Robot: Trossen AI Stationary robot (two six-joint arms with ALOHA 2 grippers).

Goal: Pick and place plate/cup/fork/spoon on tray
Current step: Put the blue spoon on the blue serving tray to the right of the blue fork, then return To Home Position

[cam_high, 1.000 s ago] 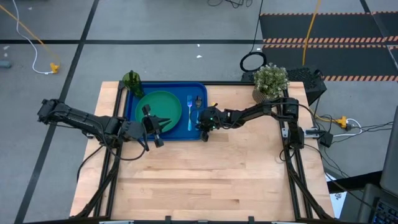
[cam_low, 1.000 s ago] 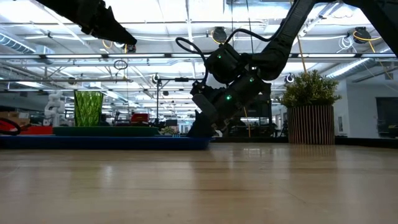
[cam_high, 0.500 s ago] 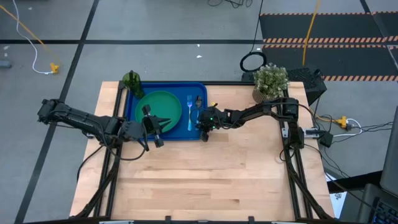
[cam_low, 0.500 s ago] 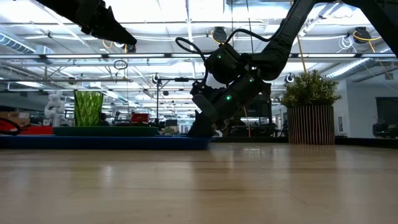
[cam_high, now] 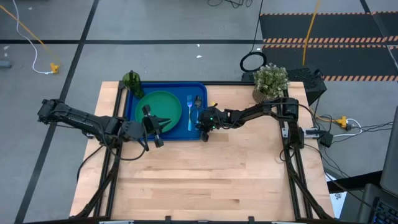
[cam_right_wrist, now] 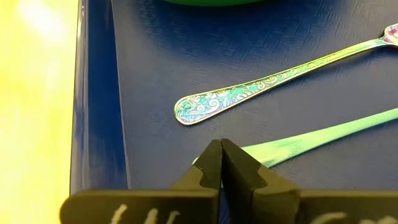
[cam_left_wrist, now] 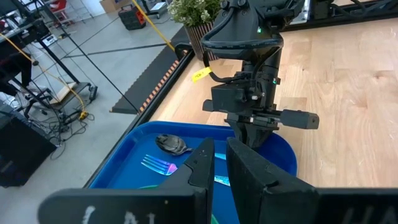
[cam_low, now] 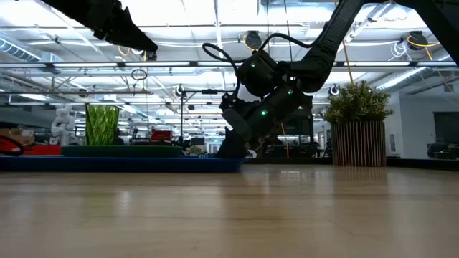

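Note:
The blue tray (cam_high: 165, 85) lies at the table's far left. On it are the green plate (cam_high: 158, 107), the cup (cam_high: 132, 81) in its far left corner, the fork (cam_high: 189, 114) and the spoon (cam_high: 198, 102). Fork and spoon lie flat side by side to the right of the plate. My right gripper (cam_high: 202, 129) is shut and low at the tray's near right corner, its fingertips (cam_right_wrist: 221, 149) over the free end of the spoon's handle (cam_right_wrist: 311, 140). My left gripper (cam_high: 165, 121) hovers slightly open and empty above the plate's near right part. My right gripper's shut fingertips come slanting down from the table's right onto the free end of the spoon's handle (cam_right_wrist: 273, 151) and hide it. I cannot tell whether they touch it. The spoon lies flat on the tray floor.
A potted plant (cam_high: 270, 79) stands at the table's far right. The tray's raised rim (cam_right_wrist: 96, 93) runs close beside my right gripper. The bare wooden tabletop (cam_high: 205, 180) spreads toward the near edge.

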